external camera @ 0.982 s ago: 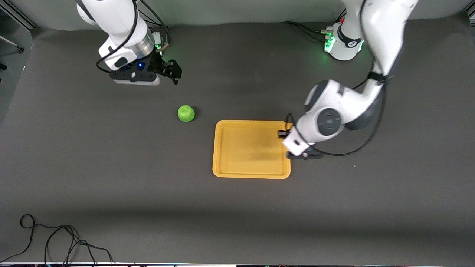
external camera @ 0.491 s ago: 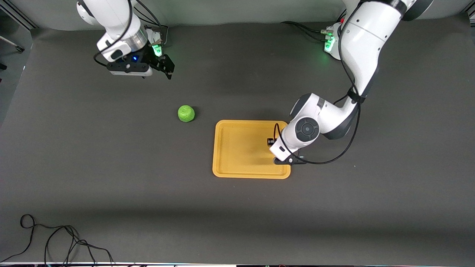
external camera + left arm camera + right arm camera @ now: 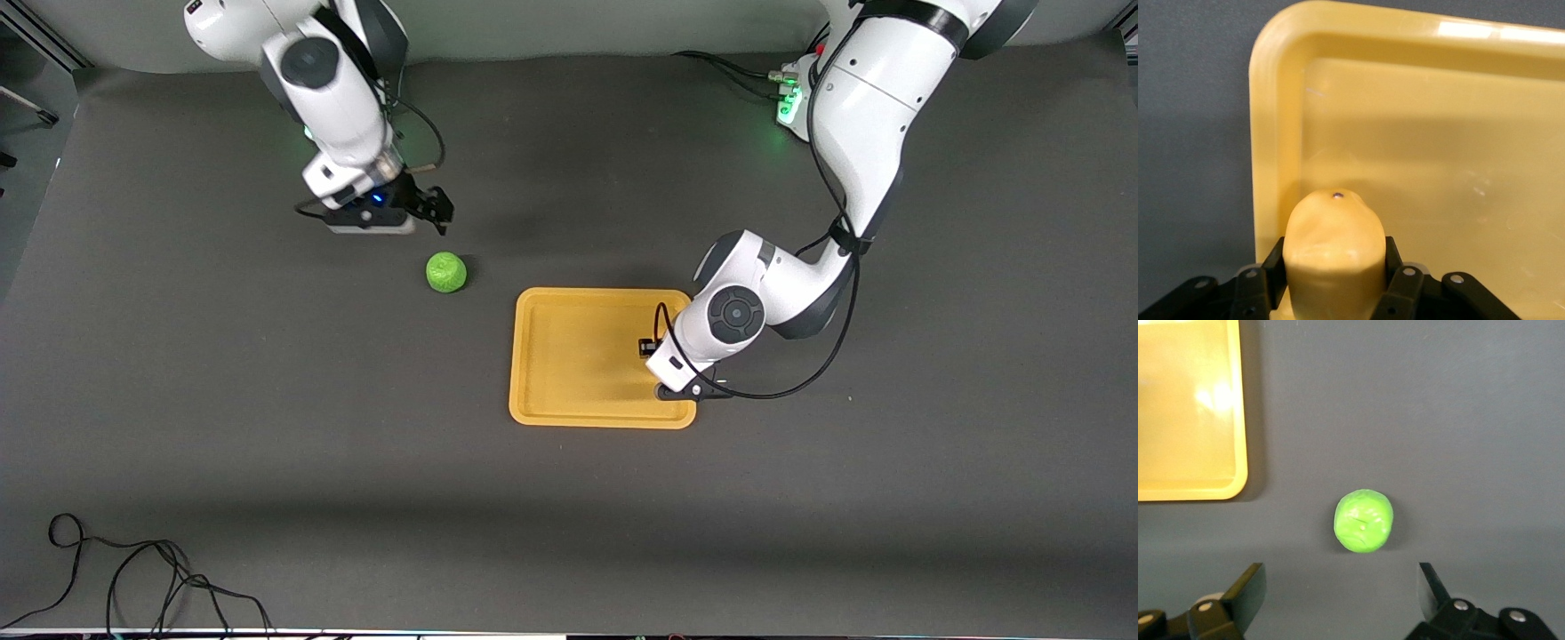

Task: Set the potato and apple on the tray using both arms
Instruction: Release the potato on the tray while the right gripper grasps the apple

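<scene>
The yellow-orange tray (image 3: 578, 356) lies mid-table. My left gripper (image 3: 656, 360) is low over the tray's end toward the left arm, shut on the potato (image 3: 1333, 257), which is hidden in the front view. In the left wrist view the tray's corner shows under the potato. The green apple (image 3: 446, 272) sits on the mat toward the right arm's end, apart from the tray. My right gripper (image 3: 428, 210) hangs open and empty above the mat beside the apple. The right wrist view shows the apple (image 3: 1363, 520) ahead of the open fingers (image 3: 1245, 590) and a tray corner (image 3: 1191, 413).
A dark grey mat (image 3: 267, 400) covers the table. A loose black cable (image 3: 133, 578) lies at the table's corner nearest the camera toward the right arm's end. Cables and a green-lit base (image 3: 791, 98) stand by the left arm.
My right arm has swung down and toward the apple, its gripper still well above the mat beside it. My left gripper moved from the tray's rim inward over the tray and has settled.
</scene>
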Robot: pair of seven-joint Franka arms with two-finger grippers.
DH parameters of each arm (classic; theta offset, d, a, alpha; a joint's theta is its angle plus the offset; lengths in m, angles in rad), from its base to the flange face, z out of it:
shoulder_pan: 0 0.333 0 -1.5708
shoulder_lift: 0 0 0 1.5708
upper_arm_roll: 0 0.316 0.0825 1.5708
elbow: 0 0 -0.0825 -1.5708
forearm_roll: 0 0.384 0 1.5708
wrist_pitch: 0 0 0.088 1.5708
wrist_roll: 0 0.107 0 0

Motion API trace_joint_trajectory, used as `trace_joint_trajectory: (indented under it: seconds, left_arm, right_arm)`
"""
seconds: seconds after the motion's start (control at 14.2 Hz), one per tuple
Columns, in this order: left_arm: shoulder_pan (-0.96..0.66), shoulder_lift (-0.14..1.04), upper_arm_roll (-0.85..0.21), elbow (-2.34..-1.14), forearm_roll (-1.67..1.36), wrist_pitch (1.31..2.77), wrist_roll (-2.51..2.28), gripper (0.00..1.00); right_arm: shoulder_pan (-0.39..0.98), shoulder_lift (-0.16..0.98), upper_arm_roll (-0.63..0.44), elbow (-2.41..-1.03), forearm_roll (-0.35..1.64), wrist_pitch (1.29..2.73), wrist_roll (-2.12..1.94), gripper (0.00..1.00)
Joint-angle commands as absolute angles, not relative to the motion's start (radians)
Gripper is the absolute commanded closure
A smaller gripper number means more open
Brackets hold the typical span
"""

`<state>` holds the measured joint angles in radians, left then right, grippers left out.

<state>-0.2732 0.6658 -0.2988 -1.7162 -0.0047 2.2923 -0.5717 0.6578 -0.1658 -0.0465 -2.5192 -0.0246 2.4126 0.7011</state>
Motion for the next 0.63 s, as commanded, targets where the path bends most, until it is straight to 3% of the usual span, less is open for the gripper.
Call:
trace_joint_trajectory:
  seconds: [0.0,0.07,0.28,0.42,0.56]
  left_arm:
    - [-0.279,0.689,-0.293,-1.687,0.017,2.287,-0.603,0.50]
    - [-0.281,0.686,-0.293,-1.686,0.017,2.284,-0.604,0.38]
    - [-0.281,0.686,-0.293,-1.683,0.017,2.281,-0.609,0.26]
    - [-0.281,0.683,-0.293,-1.677,0.017,2.278,-0.611,0.11]
    - [-0.282,0.678,-0.293,-1.675,0.015,2.275,-0.612,0.05]
  right_arm:
    - [0.673,-0.092,-0.054,-2.551,-0.048,2.515,0.718,0.00]
    - [0.673,-0.069,-0.054,-2.560,-0.048,2.543,0.718,0.00]
    - [0.673,-0.002,-0.058,-2.585,-0.048,2.626,0.718,0.00]
    - [0.672,0.061,-0.061,-2.588,-0.048,2.693,0.716,0.00]
    - [0.670,0.133,-0.063,-2.588,-0.048,2.765,0.715,0.00]
